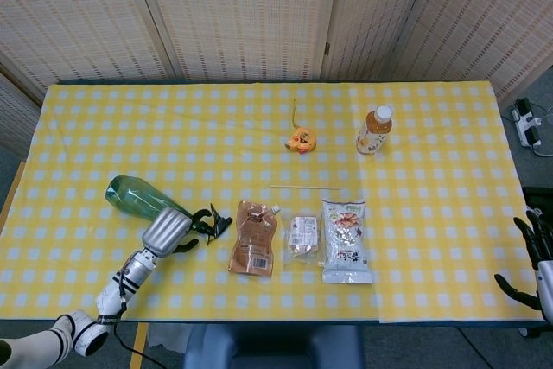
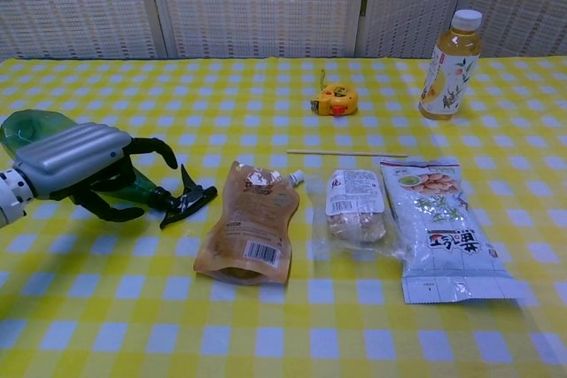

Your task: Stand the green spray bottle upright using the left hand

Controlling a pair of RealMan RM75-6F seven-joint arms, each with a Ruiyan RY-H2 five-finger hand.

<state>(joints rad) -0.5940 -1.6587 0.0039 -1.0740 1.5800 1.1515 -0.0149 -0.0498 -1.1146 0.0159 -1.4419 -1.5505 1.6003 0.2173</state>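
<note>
Grasping is under way: the translucent green plastic spray bottle (image 2: 35, 135) lies on its side on the yellow-checked worktop (image 2: 292, 343), its neck enclosed by the curled left hand (image 2: 84, 170). Next, a firm grip and an upward tilt are called for.

On the yellow checked tablecloth (image 1: 432, 170) the green spray bottle (image 1: 138, 197) lies on its side at the near left, black trigger head pointing right. The left hand (image 1: 170, 232) is curled over its neck. Just right sit a brown pouch (image 1: 253, 238), a small snack packet (image 1: 302, 237) and a larger bag (image 1: 346, 240). Farther back stand a tea bottle (image 1: 374, 130) and a yellow tape measure (image 1: 300, 140). The right hand (image 1: 536, 257) hangs spread off the table's near right edge.
</note>
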